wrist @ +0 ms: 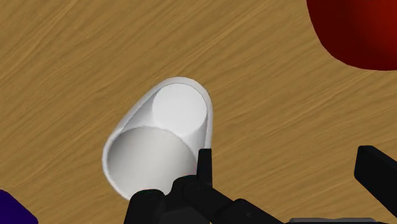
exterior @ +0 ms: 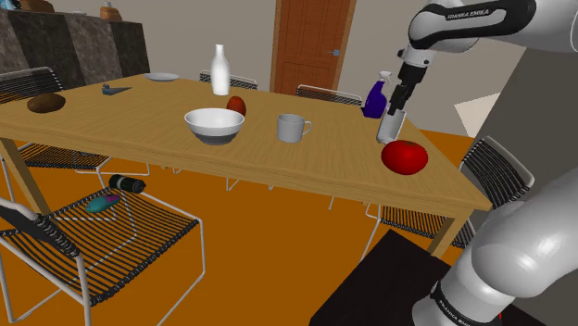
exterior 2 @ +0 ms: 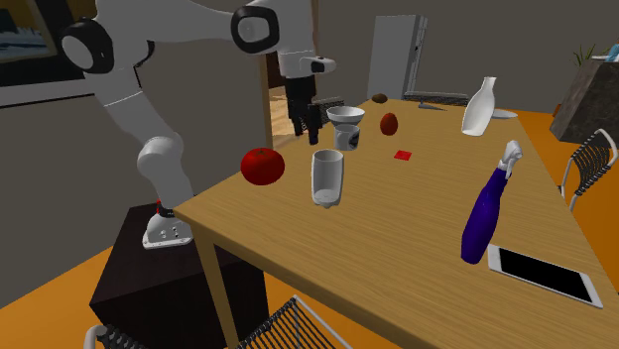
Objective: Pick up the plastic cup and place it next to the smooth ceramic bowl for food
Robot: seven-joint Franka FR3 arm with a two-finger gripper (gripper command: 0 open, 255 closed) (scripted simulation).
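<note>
claw: black two-finger gripper (exterior: 399, 102) is hanging just above the cup, upper right of the shoulder view; its fingers (wrist: 203, 167) are standing wide apart, clasping nothing.
cup: plain white tapered cup (exterior: 388, 128) is sitting upright on the wooden table (exterior: 139, 120), beside one finger, not between the two.
neighbours: glossy red round object (exterior: 405, 156) is lying just beside the cup; purple spray bottle (exterior: 375, 98) is standing behind it.
bowl: smooth white bowl (exterior: 214, 125) is sitting mid-frame, well apart from the cup, with a grey mug (exterior: 292, 128) between them.

Even flat lighting, faint shadows, no glare
</note>
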